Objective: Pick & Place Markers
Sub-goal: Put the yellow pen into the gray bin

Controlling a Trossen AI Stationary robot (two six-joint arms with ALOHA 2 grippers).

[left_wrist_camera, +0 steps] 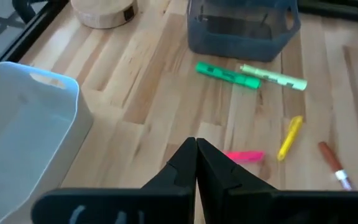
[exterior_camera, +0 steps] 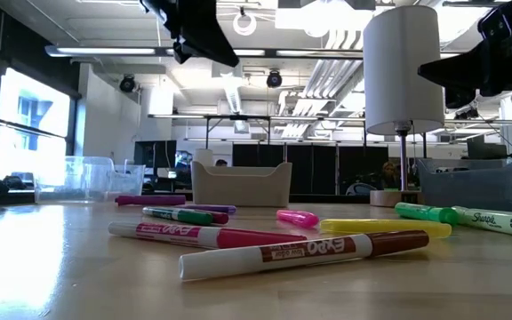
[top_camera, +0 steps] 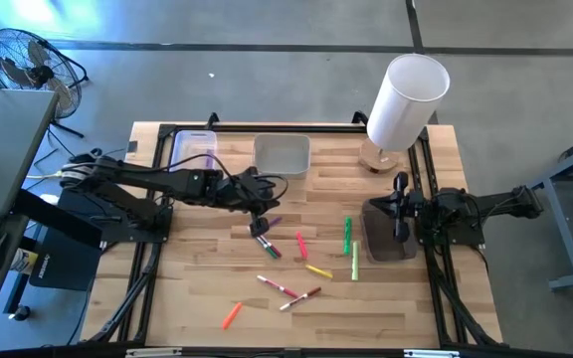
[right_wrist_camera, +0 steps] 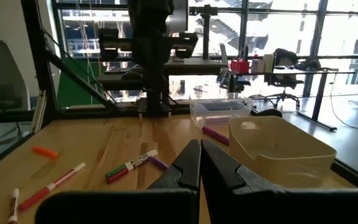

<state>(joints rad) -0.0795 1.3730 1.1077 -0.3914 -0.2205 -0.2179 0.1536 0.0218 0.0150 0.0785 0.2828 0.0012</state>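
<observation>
Most of the markers (top_camera: 306, 268) lie scattered from the centre of the wooden table (top_camera: 187, 298) toward six o'clock. The left gripper (top_camera: 260, 225) hangs high above the centre cluster, fingers clenched on nothing. At three o'clock the right gripper (top_camera: 401, 231) waits, fingers clenched, empty.

Twelve markers (top_camera: 301, 245), three bins (top_camera: 283, 154)

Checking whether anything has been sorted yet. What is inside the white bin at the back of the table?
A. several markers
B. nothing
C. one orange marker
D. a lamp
B: in the high view the white bin shows a bare bottom, and all but one of the markers lie on the table.
</observation>
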